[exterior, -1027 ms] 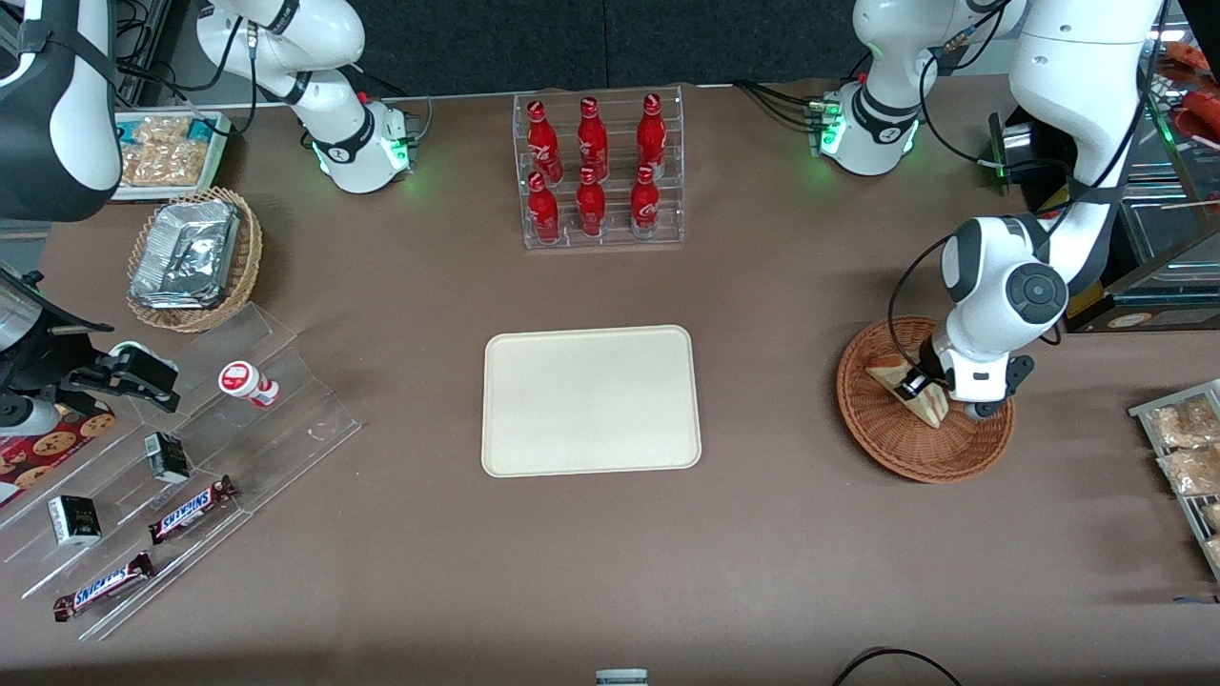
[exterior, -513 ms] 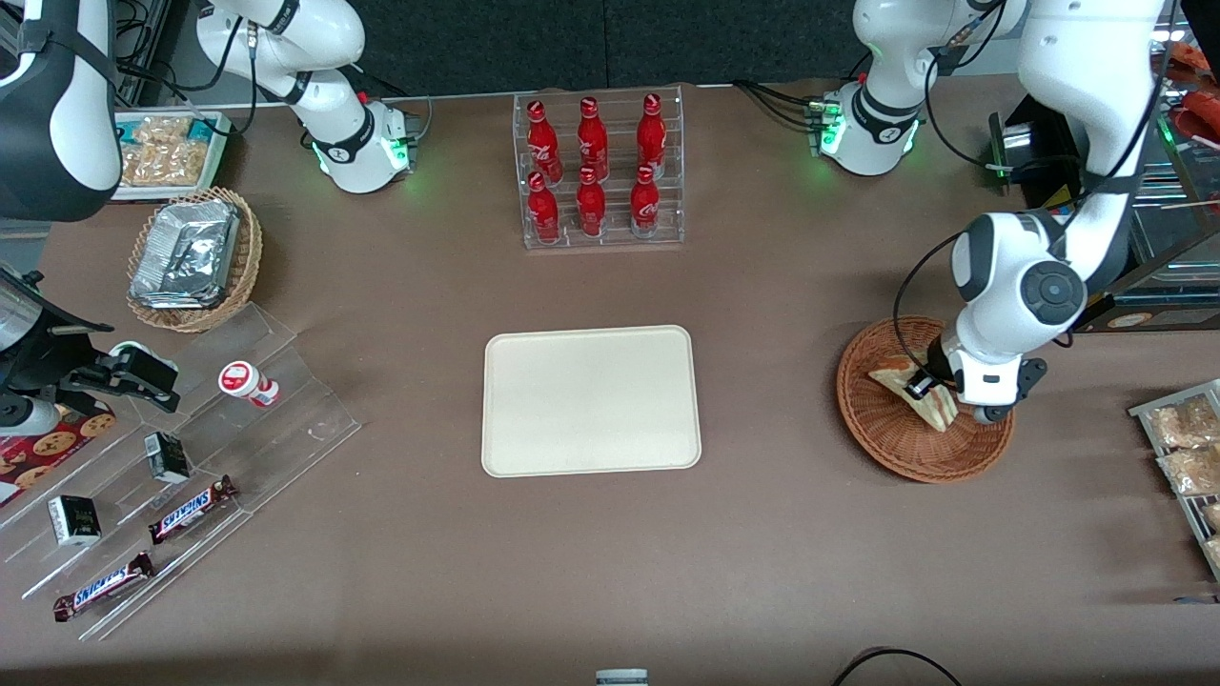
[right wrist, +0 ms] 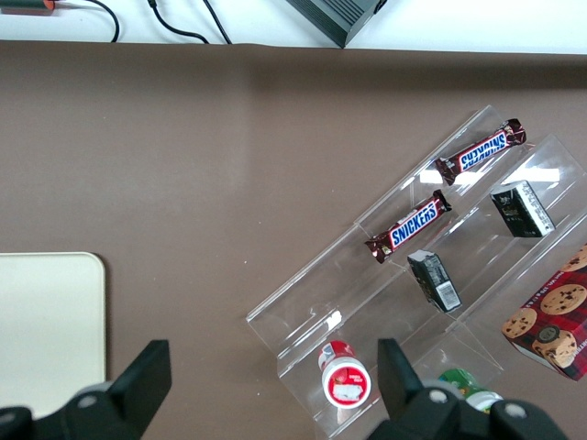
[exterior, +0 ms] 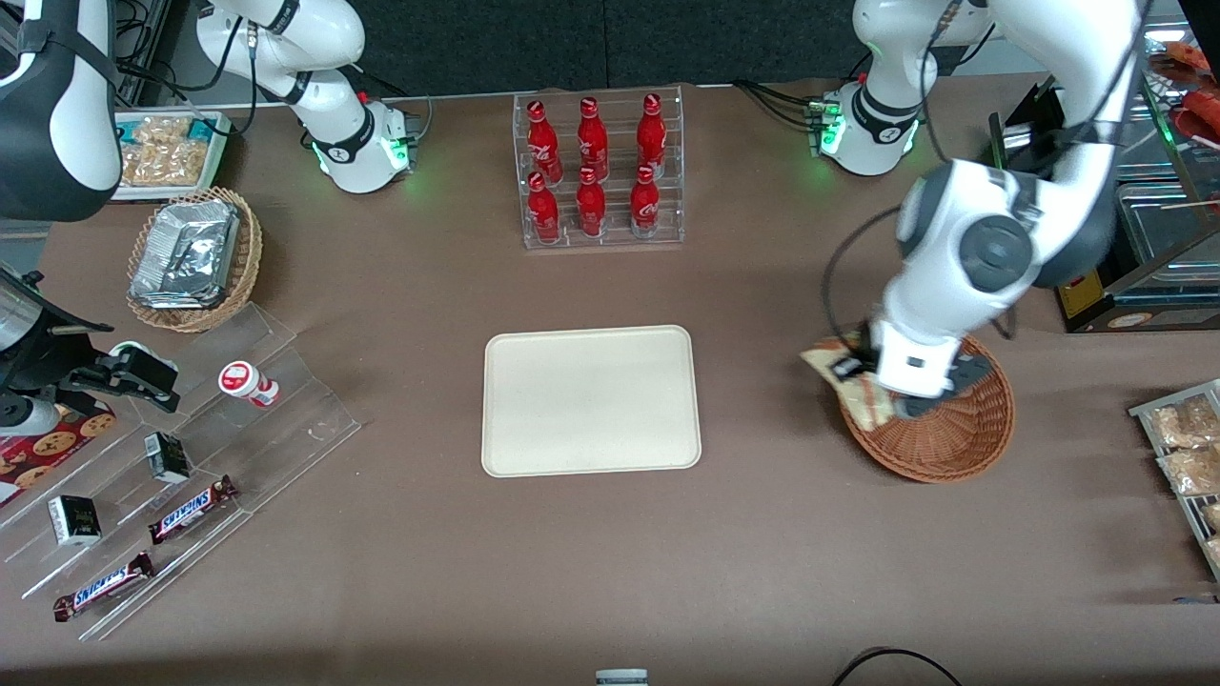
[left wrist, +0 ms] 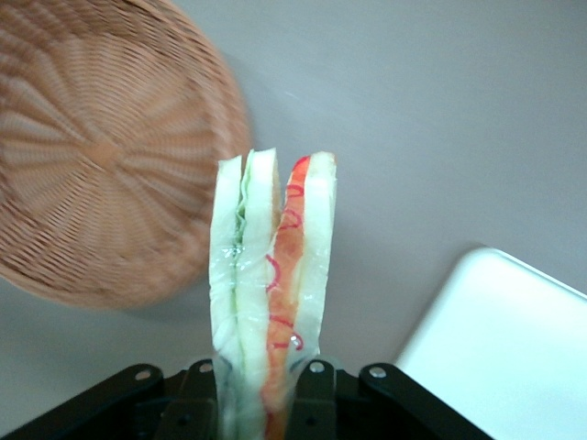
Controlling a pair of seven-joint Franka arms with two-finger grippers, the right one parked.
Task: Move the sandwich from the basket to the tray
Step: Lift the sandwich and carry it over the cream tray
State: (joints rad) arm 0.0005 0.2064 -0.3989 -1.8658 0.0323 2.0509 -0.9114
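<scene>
My left gripper is shut on the sandwich, a wrapped wedge of white bread with red and green filling, held in the air over the basket's rim on the side facing the tray. In the left wrist view the sandwich stands on edge between the black fingers of the gripper. The round reddish-brown wicker basket lies below with nothing in it. The cream tray lies bare at the table's middle.
A clear rack of red bottles stands farther from the camera than the tray. Toward the parked arm's end are a tan basket of foil packs and stepped acrylic racks with snack bars. Wrapped snacks lie at the working arm's end.
The gripper has lifted the sandwich out of the basket and carried it toward the tray, to above the basket's rim. The arm's wrist has swung the same way.
</scene>
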